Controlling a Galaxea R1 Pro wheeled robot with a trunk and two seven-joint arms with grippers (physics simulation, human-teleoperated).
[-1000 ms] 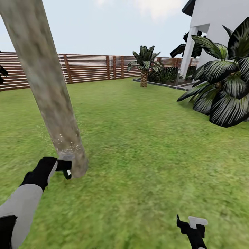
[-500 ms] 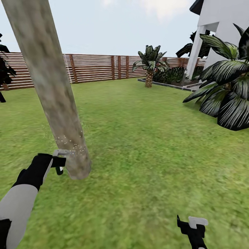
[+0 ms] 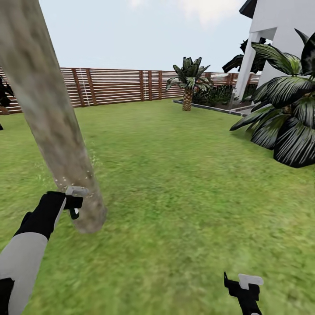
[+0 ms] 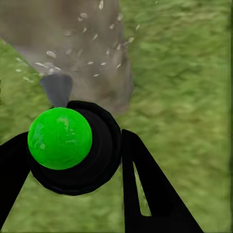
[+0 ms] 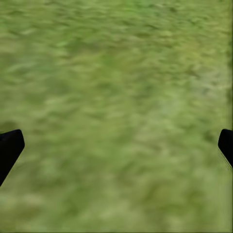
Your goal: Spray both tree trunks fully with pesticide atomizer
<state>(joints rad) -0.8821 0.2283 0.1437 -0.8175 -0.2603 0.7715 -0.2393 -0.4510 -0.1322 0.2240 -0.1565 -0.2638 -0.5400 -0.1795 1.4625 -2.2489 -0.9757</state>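
the pesticide atomizer (image 4: 73, 145), dark with a green spot on top, is pointing its grey nozzle at the pale mottled tree trunk (image 3: 52, 127), where white droplets are speckling the base.

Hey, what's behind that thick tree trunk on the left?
Behind the tree trunk runs a brown slatted fence past the lawn; the trunk covers part of it, so anything there can't be seen.
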